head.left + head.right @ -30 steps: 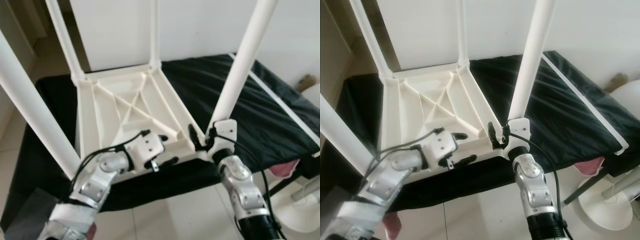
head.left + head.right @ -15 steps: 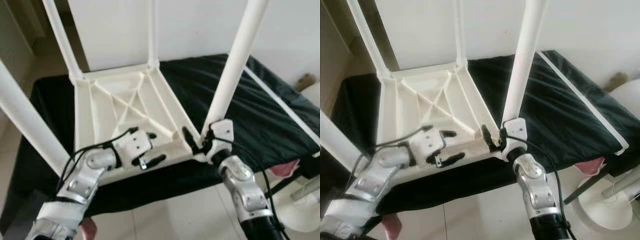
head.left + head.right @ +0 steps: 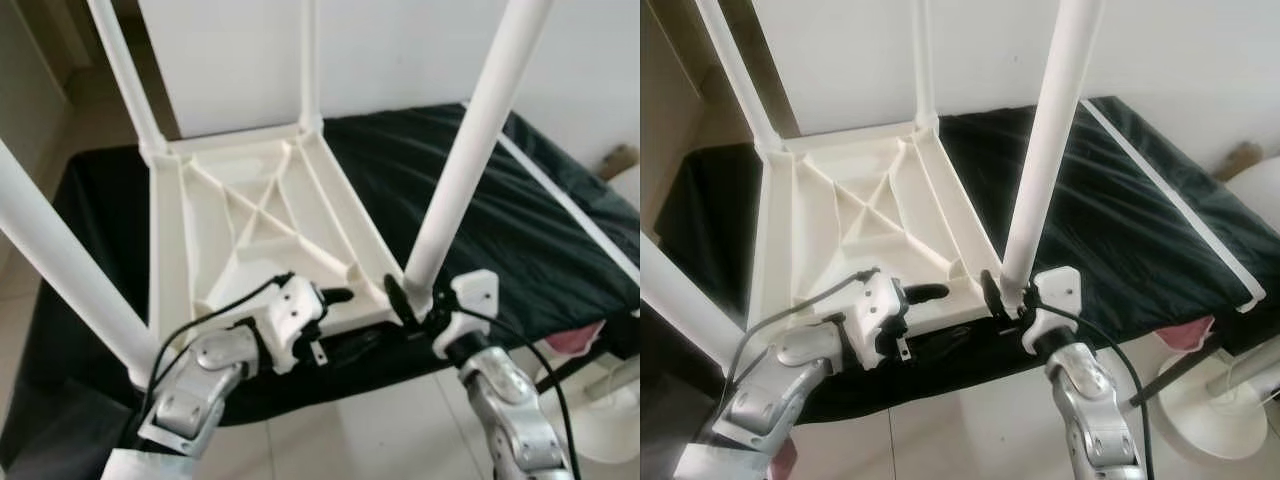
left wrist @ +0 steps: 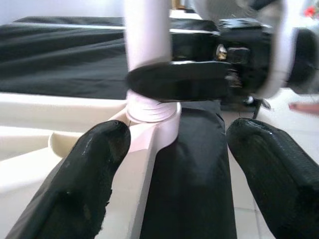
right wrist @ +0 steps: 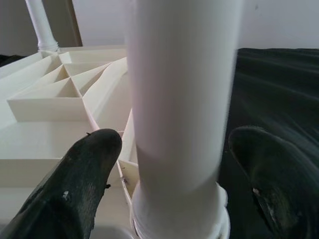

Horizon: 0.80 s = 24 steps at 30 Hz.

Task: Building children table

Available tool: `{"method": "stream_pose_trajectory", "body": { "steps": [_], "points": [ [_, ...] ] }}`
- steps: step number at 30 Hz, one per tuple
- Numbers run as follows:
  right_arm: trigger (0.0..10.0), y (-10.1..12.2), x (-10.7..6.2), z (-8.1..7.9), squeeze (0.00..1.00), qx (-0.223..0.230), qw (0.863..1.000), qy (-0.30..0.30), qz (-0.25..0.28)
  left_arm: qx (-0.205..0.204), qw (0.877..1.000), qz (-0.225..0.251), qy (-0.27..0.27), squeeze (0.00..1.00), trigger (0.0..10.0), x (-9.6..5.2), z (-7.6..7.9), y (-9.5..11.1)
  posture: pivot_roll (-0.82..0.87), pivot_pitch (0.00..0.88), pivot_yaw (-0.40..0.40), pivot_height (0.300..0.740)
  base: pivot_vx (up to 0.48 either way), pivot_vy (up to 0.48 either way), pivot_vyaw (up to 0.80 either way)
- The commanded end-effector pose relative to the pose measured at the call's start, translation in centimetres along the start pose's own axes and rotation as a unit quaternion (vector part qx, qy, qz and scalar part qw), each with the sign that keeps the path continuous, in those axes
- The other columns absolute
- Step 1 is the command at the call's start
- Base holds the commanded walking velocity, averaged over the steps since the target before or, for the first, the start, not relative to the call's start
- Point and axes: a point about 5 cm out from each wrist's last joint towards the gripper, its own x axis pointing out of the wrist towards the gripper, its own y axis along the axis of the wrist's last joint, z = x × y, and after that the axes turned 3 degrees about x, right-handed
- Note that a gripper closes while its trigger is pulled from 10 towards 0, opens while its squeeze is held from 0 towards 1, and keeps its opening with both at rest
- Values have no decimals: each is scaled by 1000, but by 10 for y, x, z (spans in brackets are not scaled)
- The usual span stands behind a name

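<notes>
- Four white legs stand up from the corners of the upturned table top [image 3: 262,225], lying underside-up on the black-covered surface [image 3: 520,220] in the head views; near right leg [image 3: 470,150] seated in its corner socket, so assembly looks almost complete, with perhaps only seating or tightening and turning the table over left.
- Also in the head views: left gripper [image 3: 345,318] at the top's near edge, one finger above the rim and one below, spread and not visibly clamped; right gripper [image 3: 405,305] at the base of the near right leg.
- Left wrist view: black fingers [image 4: 89,169] apart, one resting against the white rim, the other out over the dark cloth; leg base and collar ahead, right gripper's finger lying across it.
- Right wrist view: fingers [image 5: 84,169] spread on either side of the leg, not pinching; collar looks fully down in its socket, though how tight cannot be told.
</notes>
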Motion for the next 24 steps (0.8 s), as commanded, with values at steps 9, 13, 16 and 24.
{"method": "stream_pose_trajectory", "body": {
  "steps": [9,13,16,24],
  "points": [
    [10000,5,-26,-3,0,7,1000,-27,13,19,991,-13,129,0,10000,-4,4,1,-55,77,-3,740,0,0,0],
    [10000,4,-36,-1,0,10,999,-44,10,15,991,-15,134,0,10000,-5,5,-1,-56,72,-5,740,0,0,0],
    [10000,0,-50,3,0,11,998,-56,-2,15,988,-12,154,0,10000,-9,1,-2,-55,62,-12,740,0,0,0],
    [10000,0,-58,17,0,19,996,-91,6,-12,979,8,204,0,10000,-19,-15,0,-61,52,-10,740,0,0,0]
  ]
}}
